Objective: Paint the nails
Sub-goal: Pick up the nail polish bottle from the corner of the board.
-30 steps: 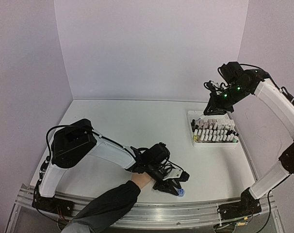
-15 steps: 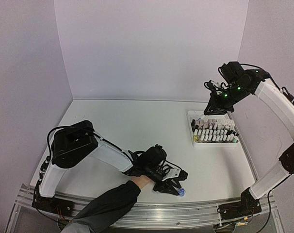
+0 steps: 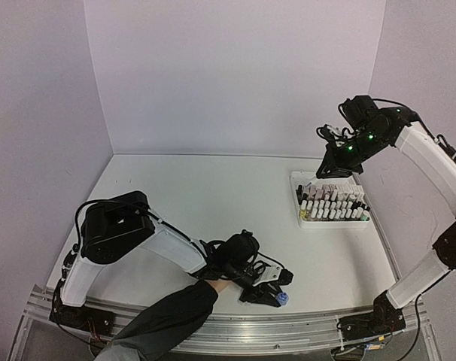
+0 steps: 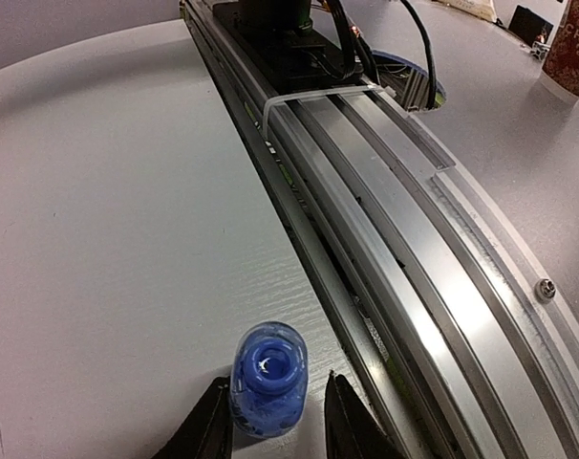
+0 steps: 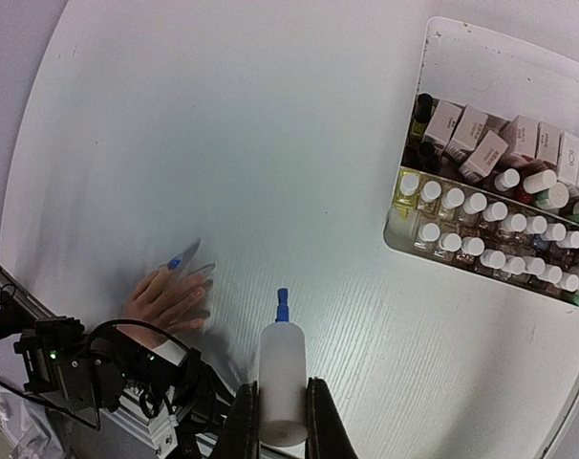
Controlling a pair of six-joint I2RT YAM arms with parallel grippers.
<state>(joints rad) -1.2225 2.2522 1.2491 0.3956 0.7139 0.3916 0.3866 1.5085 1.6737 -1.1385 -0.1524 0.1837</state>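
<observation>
Nails (image 5: 174, 263) partly blue; right gripper (image 5: 281, 421) holds brush cap (image 5: 281, 382)

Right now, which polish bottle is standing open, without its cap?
The blue bottle in the left claw: its neck is open; bottles in the tray wear caps.

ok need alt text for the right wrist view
The right end effector holds a white brush cap with a blue tip high over a white table. Below, a hand lies flat with one nail painted blue. A tray of polish bottles sits at the right.
</observation>
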